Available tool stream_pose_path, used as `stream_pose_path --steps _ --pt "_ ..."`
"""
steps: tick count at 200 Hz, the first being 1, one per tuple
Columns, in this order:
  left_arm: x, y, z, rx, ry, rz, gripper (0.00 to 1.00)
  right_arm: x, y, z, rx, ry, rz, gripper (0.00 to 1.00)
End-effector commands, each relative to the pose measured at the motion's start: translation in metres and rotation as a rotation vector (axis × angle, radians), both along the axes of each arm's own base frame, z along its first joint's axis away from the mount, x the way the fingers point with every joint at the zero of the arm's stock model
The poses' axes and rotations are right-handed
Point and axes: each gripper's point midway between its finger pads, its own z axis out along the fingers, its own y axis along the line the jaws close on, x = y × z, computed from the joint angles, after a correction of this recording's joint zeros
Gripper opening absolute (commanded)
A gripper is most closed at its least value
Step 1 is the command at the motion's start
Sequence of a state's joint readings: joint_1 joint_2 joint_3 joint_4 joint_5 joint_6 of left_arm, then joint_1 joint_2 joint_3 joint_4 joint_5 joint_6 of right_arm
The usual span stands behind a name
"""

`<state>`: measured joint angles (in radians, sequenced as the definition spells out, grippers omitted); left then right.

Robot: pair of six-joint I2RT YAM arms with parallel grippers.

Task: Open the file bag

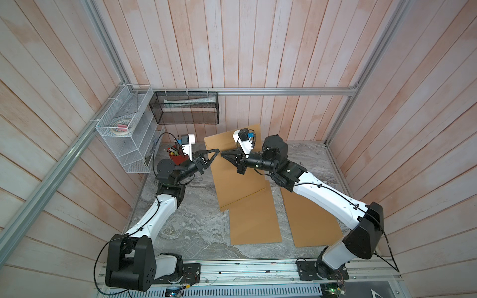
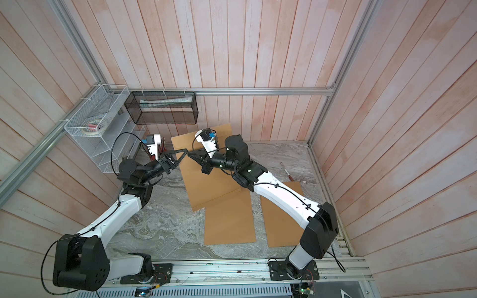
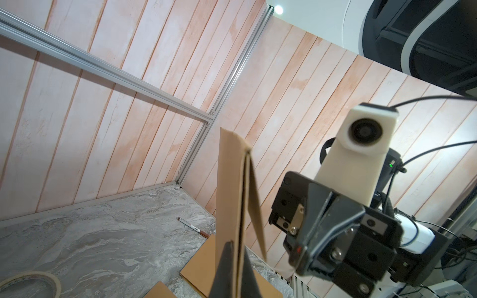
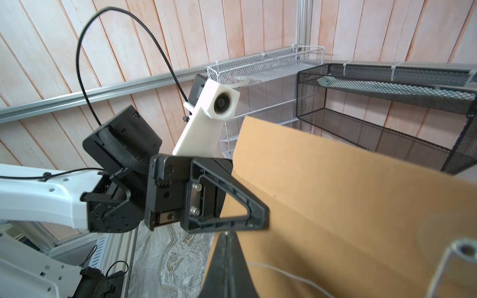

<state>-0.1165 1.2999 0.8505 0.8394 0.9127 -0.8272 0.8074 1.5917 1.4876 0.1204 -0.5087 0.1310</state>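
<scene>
The brown paper file bag (image 1: 232,178) (image 2: 206,180) is lifted off the table, standing tilted between the two arms. My left gripper (image 1: 218,150) (image 2: 185,151) is shut on its upper edge; in the left wrist view its fingers (image 3: 227,260) pinch the bag's layers (image 3: 229,180), and a thin flap (image 3: 255,206) stands away from them. My right gripper (image 1: 222,154) (image 2: 189,154) (image 4: 226,233) is shut, tip almost touching the left one. A thin white string (image 4: 284,274) runs from its fingers across the bag's face (image 4: 335,193).
Two more brown bags (image 1: 254,222) (image 1: 309,222) lie flat on the marble table. A marker pen (image 2: 286,171) lies at the right rear and a tape roll (image 3: 31,281) lies on the table. A white wire rack (image 1: 124,129), black mesh shelf (image 1: 185,108) and red pen holder (image 1: 175,154) stand at the left rear.
</scene>
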Motion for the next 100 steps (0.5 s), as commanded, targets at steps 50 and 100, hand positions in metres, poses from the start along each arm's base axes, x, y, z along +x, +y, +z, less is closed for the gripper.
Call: stream_pose_path --steps 50,100 --pt "0.006 0.007 0.021 -0.024 -0.053 0.048 0.00 0.006 -0.012 -0.017 -0.046 0.054 -0.091 0.00" --pt "0.007 0.011 0.031 -0.029 -0.064 0.068 0.00 0.009 -0.014 -0.028 -0.075 0.079 -0.117 0.00"
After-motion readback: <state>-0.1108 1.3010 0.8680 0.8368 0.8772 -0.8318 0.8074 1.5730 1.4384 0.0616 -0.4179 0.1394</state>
